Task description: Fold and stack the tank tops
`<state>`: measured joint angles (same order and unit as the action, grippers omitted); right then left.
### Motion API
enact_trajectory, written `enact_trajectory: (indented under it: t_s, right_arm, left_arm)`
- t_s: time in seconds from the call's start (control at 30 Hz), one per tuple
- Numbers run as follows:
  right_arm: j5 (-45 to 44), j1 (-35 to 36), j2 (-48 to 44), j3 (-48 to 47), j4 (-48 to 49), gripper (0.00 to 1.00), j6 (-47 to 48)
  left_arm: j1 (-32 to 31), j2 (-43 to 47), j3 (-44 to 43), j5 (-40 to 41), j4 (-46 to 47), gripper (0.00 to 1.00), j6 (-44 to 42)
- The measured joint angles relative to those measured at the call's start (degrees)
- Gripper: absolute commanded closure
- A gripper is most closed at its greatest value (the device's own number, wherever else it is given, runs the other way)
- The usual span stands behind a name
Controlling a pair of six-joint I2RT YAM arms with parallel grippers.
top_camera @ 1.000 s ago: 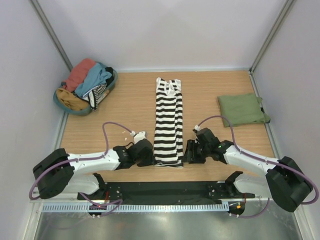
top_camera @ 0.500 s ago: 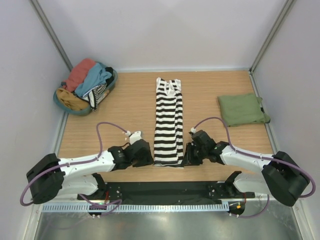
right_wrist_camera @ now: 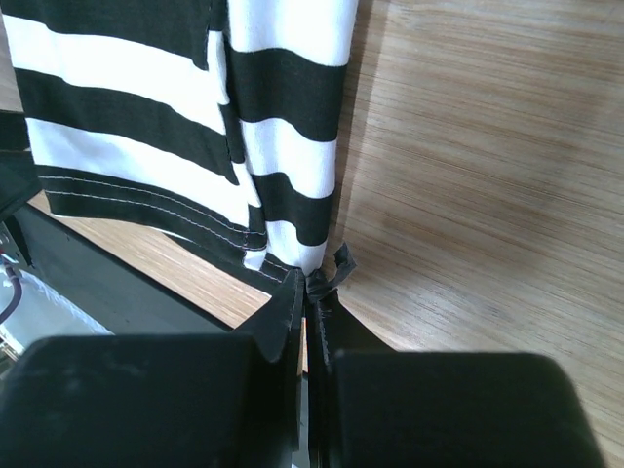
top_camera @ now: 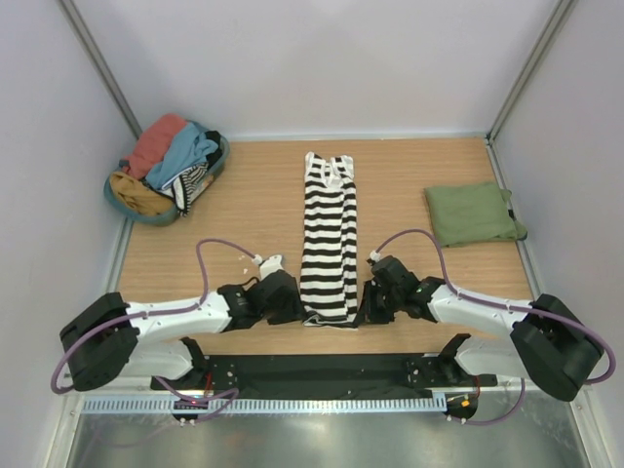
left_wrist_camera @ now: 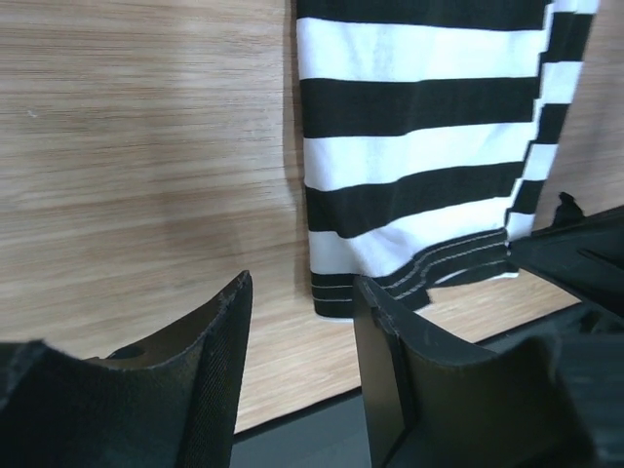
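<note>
A black-and-white striped tank top (top_camera: 329,244) lies folded into a long narrow strip down the middle of the table, straps at the far end. An olive green tank top (top_camera: 472,214) lies folded at the right. My right gripper (right_wrist_camera: 312,283) is shut on the striped top's near right hem corner (right_wrist_camera: 292,255), seen also from above as right gripper (top_camera: 365,312). My left gripper (left_wrist_camera: 297,292) stands open at the near left hem corner (left_wrist_camera: 336,297), with the corner partly between its fingers; from above the left gripper (top_camera: 295,312) sits beside the hem.
A teal basket (top_camera: 132,202) at the far left holds a salmon-red garment (top_camera: 156,141), a light blue one (top_camera: 181,154) and other clothes. A black strip (top_camera: 322,369) runs along the table's near edge. White walls enclose the table.
My right gripper has closed onto the striped top's near right hem corner. My left gripper has shifted slightly beside the near left corner and stays open.
</note>
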<state>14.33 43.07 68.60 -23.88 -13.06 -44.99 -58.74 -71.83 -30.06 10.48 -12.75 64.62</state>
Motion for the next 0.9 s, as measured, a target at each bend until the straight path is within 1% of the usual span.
enact_trajectory:
  t_s: [0.07, 0.17, 0.27, 0.33, 0.4, 0.5, 0.6, 0.77, 0.83, 0.87, 0.9]
  right_arm:
    - [-0.1, 0.0, -0.1, 0.0, -0.1, 0.97, 0.0]
    - [-0.5, 0.1, -0.4, 0.0, -0.6, 0.97, 0.0]
    - [-0.7, 0.2, -0.5, 0.0, -0.7, 0.97, 0.0]
    - [-0.7, 0.2, -0.5, 0.0, -0.7, 0.97, 0.0]
    - [-0.7, 0.2, -0.4, 0.0, -0.7, 0.97, 0.0]
    - [-0.7, 0.2, -0.3, 0.0, -0.6, 0.98, -0.1]
    - [-0.7, 0.2, -0.3, 0.0, -0.6, 0.98, -0.1]
    - [-0.7, 0.2, -0.3, 0.0, -0.7, 0.99, -0.2]
    - [-0.7, 0.2, -0.3, 0.0, -0.7, 0.99, -0.2]
    - [-0.7, 0.2, -0.4, 0.0, -0.7, 0.99, -0.2]
    - [-0.7, 0.3, -0.4, 0.0, -0.8, 0.99, -0.2]
  left_arm:
    - [0.0, 2.5, 0.5, 0.6, -0.7, 0.58, 0.5]
    - [0.0, 6.6, 0.6, 2.1, -2.1, 0.6, 1.1]
    - [0.0, 9.1, 0.7, 2.8, -2.5, 0.51, 1.2]
    - [0.0, 9.3, 0.6, 2.9, -2.5, 0.47, 1.2]
    - [0.0, 8.4, 0.6, 2.8, -2.3, 0.48, 1.2]
    - [0.0, 5.4, 0.6, 1.9, -2.1, 0.56, 1.1]
    - [-0.1, 2.1, 0.6, 1.0, -1.4, 0.59, 1.1]
    - [-0.3, -0.9, 0.6, -0.4, 0.7, 0.6, 1.1]
    - [-0.5, -1.4, 0.6, -0.7, 1.8, 0.76, 1.3]
    - [-0.7, -1.7, 0.5, -1.0, 2.1, 0.9, 1.2]
    - [-0.8, -2.0, 0.5, -1.1, 2.3, 0.97, 1.3]
